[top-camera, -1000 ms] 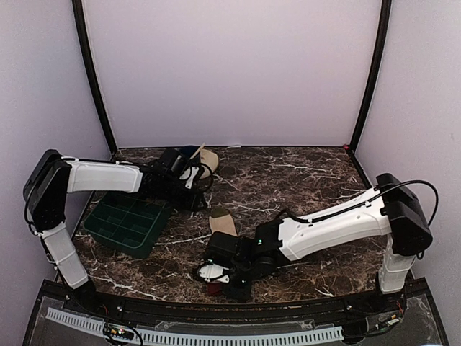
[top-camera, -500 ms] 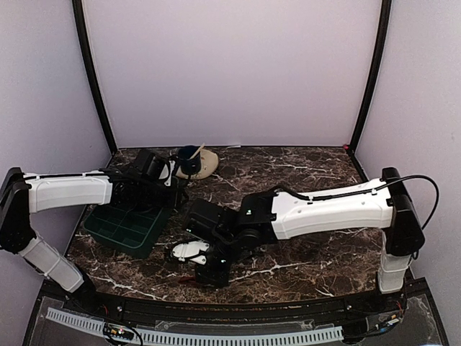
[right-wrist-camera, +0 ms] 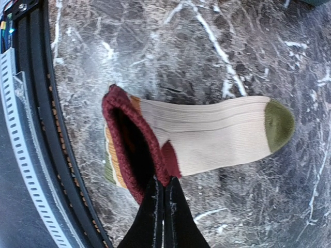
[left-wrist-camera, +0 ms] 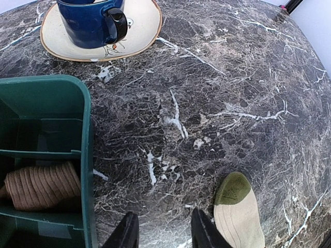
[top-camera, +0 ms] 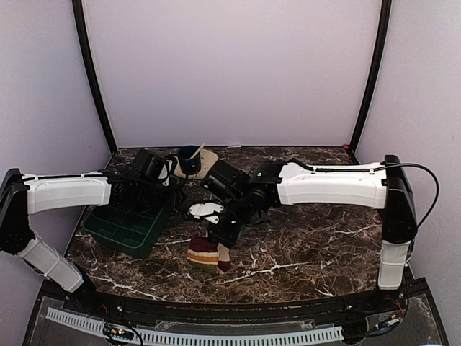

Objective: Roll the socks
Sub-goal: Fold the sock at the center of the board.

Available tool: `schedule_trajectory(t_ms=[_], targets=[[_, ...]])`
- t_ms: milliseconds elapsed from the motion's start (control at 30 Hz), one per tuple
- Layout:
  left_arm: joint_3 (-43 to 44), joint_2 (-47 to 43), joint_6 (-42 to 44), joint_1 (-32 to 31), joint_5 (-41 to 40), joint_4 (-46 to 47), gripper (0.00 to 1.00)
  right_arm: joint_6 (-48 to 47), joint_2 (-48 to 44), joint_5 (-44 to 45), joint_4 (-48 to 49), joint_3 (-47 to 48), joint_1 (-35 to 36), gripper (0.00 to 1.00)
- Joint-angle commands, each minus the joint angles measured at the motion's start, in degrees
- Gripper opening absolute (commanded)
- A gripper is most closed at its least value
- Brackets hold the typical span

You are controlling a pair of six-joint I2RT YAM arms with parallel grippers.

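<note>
Nearest the arm bases, the striped sock is close to the front edge of the dark marbled tabletop. The right jaws are pressed together on its maroon cuff, the two black fingers showing no gap between them. From that pinch the sock stretches away: red, yellow and green bands by the cuff, a maroon heel patch, a ribbed tan foot and an olive-green toe. From above it looks bunched just below the right wrist. Whether its cuff end is raised off the tabletop cannot be told.

A little farther in, the left jaws stand apart with nothing between them, only bare marble below. The sock's green toe lies just to their right, not touching them. To their left is the green tray, and the plain tan sock sits rolled up in one of its compartments, just inside the wall nearest those jaws.

Toward the back wall, a cream saucer carries a blue mug with a black handle, well apart from both socks.
</note>
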Motion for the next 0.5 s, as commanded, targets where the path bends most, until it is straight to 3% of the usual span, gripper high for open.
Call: schedule_trajectory(t_ms=[0,467], targets=[[0.2,-0.2,-0.5,-0.5,-0.7,1.0,0.37,-2.5,1.6,1.5,0.9,1.7,-2.7,0.00],[0.1,0.7,0.3,-2.6,-0.3,2.6,0.37,-5.9,5.6,5.6,3.4,3.0,-7.8,0.00]])
